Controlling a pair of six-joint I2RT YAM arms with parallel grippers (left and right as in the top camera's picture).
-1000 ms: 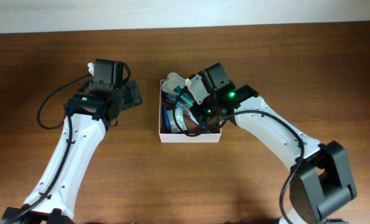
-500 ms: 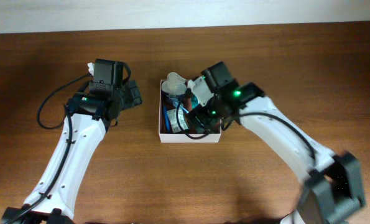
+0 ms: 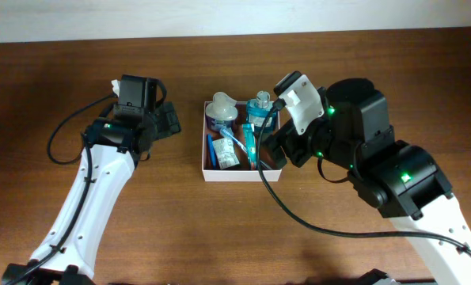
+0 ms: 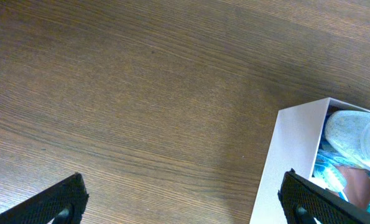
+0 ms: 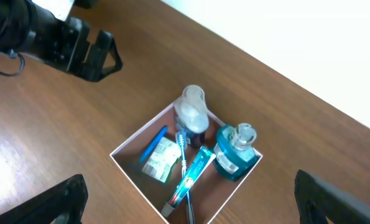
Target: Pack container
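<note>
Container sits mid-table on the wooden table, holding a teal bottle, tube and toothbrush. Left gripper, near its left wall, and right gripper, above it, both gape wide, empty.

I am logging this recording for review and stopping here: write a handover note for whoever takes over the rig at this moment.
Left gripper: open, empty, over bare table just left of the container.
Right gripper: open, empty, held high above the container.
In the container: teal bottle, white-capped bottle, toothpaste tube, toothbrush, small sachet.
Done: these items are packed.
Left: no toiletry shows outside the container, so packing looks finished; probably only parking both arms remains.
</note>
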